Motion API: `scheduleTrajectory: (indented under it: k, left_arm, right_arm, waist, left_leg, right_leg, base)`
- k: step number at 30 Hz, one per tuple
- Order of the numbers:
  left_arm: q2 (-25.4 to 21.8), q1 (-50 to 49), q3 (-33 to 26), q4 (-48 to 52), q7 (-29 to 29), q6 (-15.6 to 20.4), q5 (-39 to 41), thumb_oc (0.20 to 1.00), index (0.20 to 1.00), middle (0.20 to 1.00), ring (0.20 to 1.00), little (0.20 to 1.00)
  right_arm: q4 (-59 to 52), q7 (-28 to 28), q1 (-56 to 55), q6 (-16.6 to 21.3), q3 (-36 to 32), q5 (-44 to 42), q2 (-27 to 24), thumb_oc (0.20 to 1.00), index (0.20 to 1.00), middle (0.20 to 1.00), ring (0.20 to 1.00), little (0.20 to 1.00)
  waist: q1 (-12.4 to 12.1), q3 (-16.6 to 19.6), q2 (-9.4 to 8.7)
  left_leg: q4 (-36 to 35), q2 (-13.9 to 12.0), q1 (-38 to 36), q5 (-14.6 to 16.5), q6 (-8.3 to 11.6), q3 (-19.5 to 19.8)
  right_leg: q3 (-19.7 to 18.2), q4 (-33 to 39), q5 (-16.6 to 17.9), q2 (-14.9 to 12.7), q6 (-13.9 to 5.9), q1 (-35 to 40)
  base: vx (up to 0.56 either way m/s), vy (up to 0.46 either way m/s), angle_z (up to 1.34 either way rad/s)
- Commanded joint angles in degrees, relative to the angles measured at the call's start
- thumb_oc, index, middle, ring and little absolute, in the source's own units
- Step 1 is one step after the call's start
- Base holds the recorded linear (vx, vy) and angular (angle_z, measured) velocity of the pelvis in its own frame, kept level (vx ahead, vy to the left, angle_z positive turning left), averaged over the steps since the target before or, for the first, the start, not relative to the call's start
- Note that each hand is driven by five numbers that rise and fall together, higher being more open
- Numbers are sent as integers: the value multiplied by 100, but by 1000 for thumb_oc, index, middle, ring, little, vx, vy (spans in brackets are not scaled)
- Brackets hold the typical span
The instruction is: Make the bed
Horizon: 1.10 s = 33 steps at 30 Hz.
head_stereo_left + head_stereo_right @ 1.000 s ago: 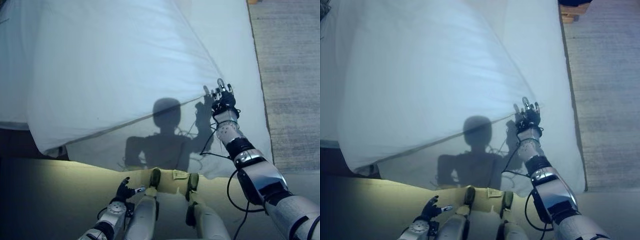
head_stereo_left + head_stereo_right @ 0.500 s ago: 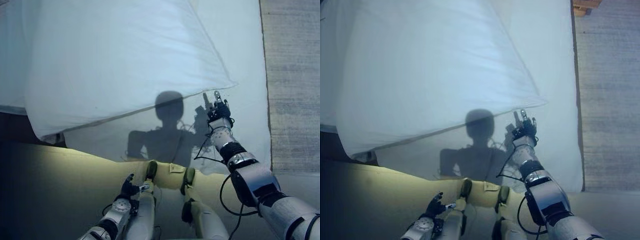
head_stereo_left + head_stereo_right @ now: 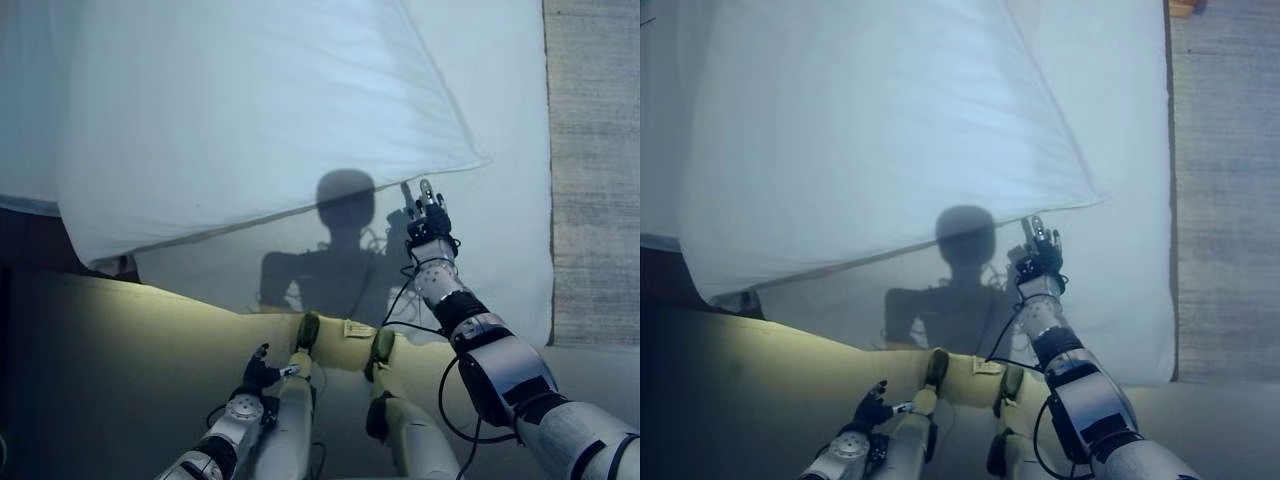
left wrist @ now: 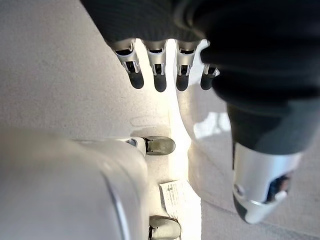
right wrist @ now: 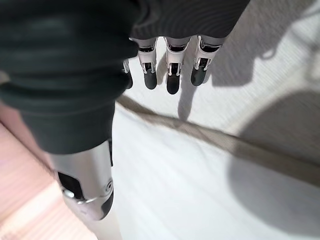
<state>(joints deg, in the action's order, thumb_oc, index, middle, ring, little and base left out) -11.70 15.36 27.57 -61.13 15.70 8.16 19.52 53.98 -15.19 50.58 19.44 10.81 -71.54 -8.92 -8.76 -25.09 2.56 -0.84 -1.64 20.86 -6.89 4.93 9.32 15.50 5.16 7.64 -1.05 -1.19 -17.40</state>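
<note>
Right hand (image 3: 428, 222) has drawn back from the duvet (image 3: 250, 110) corner, fingers (image 5: 171, 75) straight, empty. Duvet lies skewed across the bed (image 3: 505, 230); left hand (image 3: 258, 375) hangs relaxed. Regrip corner, pull square.

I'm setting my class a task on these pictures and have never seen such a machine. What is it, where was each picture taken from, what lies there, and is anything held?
It is a humanoid robot with two arms, making a bed. Two pictures come from the two eyes of a camera on its head, looking down; they show one scene from slightly different places. The other two come from cameras on its wrists, looking along each hand.

A white duvet lies across the mattress, its near corner ending just beyond the right hand. A wood-plank floor runs along the bed's right side.

The right hand is raised over the mattress with fingers straight; its wrist view shows it holds nothing. The left hand hangs low by the robot's side, open and empty too.
</note>
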Motion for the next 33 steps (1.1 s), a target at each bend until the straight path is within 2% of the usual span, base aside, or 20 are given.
scheduleTrajectory:
  k: [1,10,13,19,25,33]
  left_arm:
    - [-1,160,142,21,-22,81,133,1000,1000,1000,1000,1000]
    - [-91,190,255,66,-118,101,168,1000,1000,1000,1000,1000]
    - [-126,222,347,139,-167,101,174,1000,1000,1000,1000,1000]
    - [-165,278,458,277,-191,119,225,1000,1000,1000,1000,1000]
    - [-178,288,558,338,-213,112,189,1000,1000,1000,1000,1000]
    - [-143,354,705,454,-90,61,202,1000,1000,1000,1000,1000]
  right_arm:
    - [-379,235,262,148,70,-86,-128,1000,1000,1000,1000,1000]
    - [318,147,1063,100,-212,-121,-539,1000,1000,1000,1000,1000]
    - [873,90,1471,-36,-344,-144,-872,1000,1000,1000,1000,1000]
    - [1290,58,1879,-63,-552,-322,-1273,1000,1000,1000,1000,1000]
    - [1440,18,2022,2,-689,-444,-1552,1000,1000,1000,1000,1000]
    - [1824,-453,2278,303,-1270,-988,-1794,1000,1000,1000,1000,1000]
  waist:
    - [-16,-58,-240]
    - [-231,-131,-104]
    - [-338,-151,-33]
    - [-478,-177,86]
    - [-530,-186,184]
    - [-578,-192,366]
  left_leg:
    - [45,365,26,82,-123,-136]
    - [55,413,146,83,-113,17]
    - [16,435,201,57,-106,100]
    - [-22,464,292,18,-90,193]
    - [-11,503,358,13,-89,257]
    - [-18,533,471,4,-94,331]
  right_leg:
    - [-320,-145,-40,-372,-499,-16]
    - [-165,-240,-133,-426,-512,-75]
    - [-75,-274,-162,-445,-523,-108]
    - [44,-309,-211,-476,-544,-161]
    - [127,-392,-279,-511,-554,-216]
    - [196,-644,-437,-574,-541,-395]
  base:
    - [5,6,14]
    - [12,-5,15]
    - [30,-8,13]
    - [15,-7,12]
    - [12,3,12]
    - [14,15,9]
